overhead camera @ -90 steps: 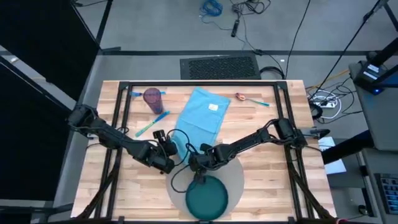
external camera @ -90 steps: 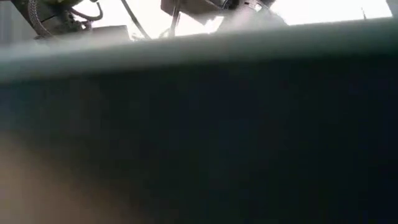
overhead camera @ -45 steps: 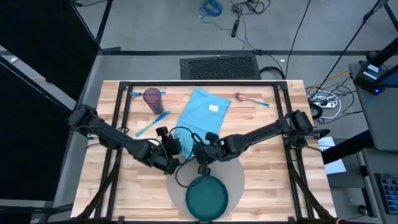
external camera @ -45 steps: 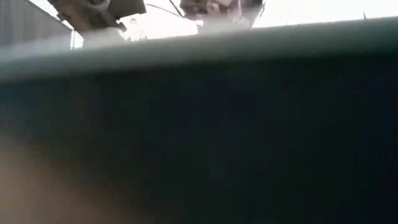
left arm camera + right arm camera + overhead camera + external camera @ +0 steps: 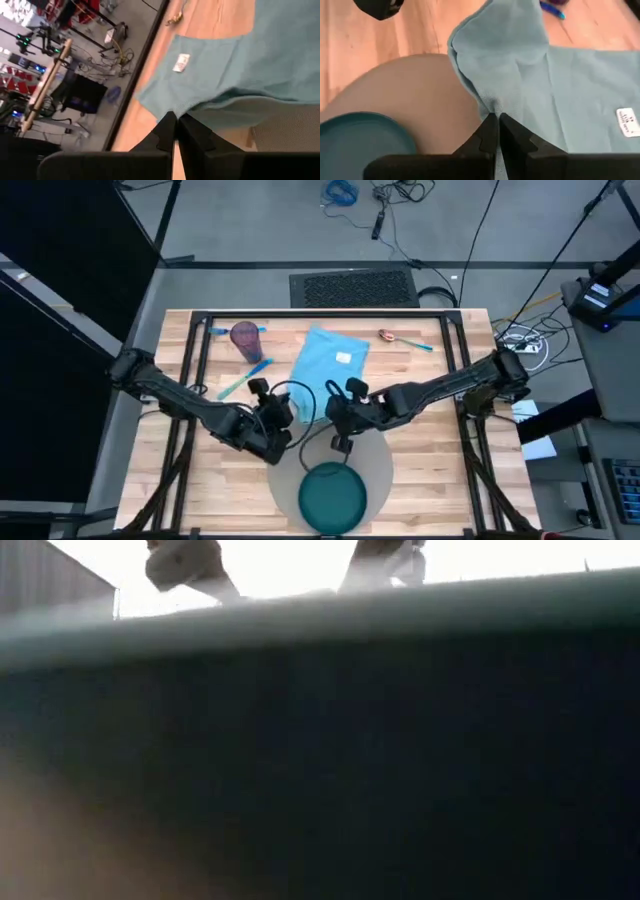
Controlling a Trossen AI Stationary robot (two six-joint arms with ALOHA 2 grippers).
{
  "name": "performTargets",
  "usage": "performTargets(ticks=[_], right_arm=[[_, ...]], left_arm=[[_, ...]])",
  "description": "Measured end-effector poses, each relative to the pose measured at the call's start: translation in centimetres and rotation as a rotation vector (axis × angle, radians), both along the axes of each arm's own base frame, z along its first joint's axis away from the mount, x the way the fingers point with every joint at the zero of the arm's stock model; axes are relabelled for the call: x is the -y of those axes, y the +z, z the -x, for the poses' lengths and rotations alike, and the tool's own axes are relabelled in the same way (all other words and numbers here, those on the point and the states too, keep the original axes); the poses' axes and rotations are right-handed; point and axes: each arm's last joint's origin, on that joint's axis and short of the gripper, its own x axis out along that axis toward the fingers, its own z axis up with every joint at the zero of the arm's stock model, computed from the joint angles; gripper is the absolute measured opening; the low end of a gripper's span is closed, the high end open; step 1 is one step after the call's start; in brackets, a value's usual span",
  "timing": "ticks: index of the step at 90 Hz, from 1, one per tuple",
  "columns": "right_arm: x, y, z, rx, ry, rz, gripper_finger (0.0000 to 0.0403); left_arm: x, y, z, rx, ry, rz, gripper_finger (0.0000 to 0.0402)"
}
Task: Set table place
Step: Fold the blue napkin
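Over the near middle of the bench (image 5: 180, 490), both arms have stayed over the napkin's near edge since a second ago. Left pincer (image 5: 174, 131) and right pincer (image 5: 494, 131) are each pinched shut on the napkin (image 5: 325, 370) edge. Placemat (image 5: 378, 455) sits under the plate, so napkin's next, I'd guess.

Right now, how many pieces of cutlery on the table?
3: blue-handled utensil beside the purple cup; teal-handled one below it; red-bowled spoon right of the light blue cloth napkin. Arms may hide others.
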Motion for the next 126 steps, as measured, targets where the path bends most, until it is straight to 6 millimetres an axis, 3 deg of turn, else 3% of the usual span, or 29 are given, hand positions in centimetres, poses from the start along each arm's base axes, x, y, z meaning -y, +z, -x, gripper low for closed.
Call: performTargets(ticks=[29,47,58,102,126], right_arm=[[0.9,4.3,2.9,0.114,-0.001,0.141,0.0],[2.5,7.8,5.4,0.212,-0.006,0.147,0.0],[2.8,8.7,6.5,0.233,-0.01,0.136,0.0],[-0.5,5.9,6.1,0.1,0.012,0.014,0.0],[-0.9,3.5,4.8,-0.005,-0.028,0.02,0.0]], left_arm=[[0.6,4.6,-0.3,0.055,-0.008,-0.116,0.0],[0.7,8.9,-0.8,0.098,-0.024,-0.171,0.0],[0.6,10.2,-0.9,0.122,-0.023,-0.164,0.0],[1.1,7.4,0.3,0.029,-0.047,0.137,0.0],[0.6,4.0,0.7,-0.049,0.003,0.173,0.0]])
